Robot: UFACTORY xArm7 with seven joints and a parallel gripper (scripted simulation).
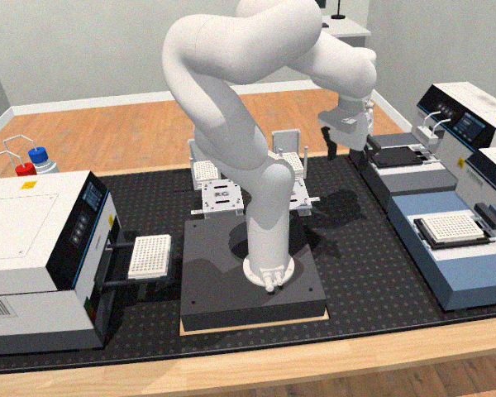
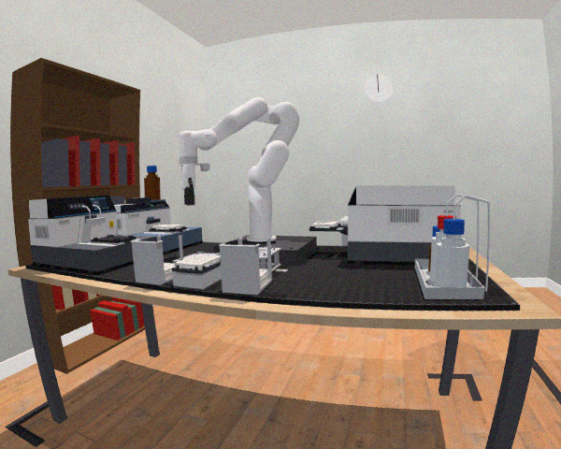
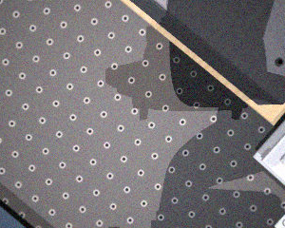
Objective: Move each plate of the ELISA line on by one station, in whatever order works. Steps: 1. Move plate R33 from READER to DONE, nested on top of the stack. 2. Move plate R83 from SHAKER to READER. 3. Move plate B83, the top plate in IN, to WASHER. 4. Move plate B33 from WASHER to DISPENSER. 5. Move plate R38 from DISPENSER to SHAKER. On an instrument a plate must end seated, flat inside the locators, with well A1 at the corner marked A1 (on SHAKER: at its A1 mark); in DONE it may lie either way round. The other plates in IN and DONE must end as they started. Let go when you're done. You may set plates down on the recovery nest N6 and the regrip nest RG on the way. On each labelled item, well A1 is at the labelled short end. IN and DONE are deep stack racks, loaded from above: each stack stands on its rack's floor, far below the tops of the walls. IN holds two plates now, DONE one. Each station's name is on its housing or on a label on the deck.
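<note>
A black perforated deck [image 1: 359, 265] covers a wooden table in a plain grey-walled room, instruments on both sides. The gripper [image 1: 351, 147] hangs high over the far right of the deck, fingers spread wide with nothing between them.

Most looks finished. One white plate [image 1: 150, 256] sits on the left instrument's tray [image 1: 112, 246], another [image 1: 452, 227] rests on the blue station [image 1: 461, 273] at right, and the grey station's nest [image 1: 395, 156] beyond it looks bare. The two racks [image 1: 286, 141] stand at the far middle; I can't read any plate labels from here.

There is open deck beneath the gripper, but the grey station's edge is just beside it and the racks' walls stand tall nearby.
</note>
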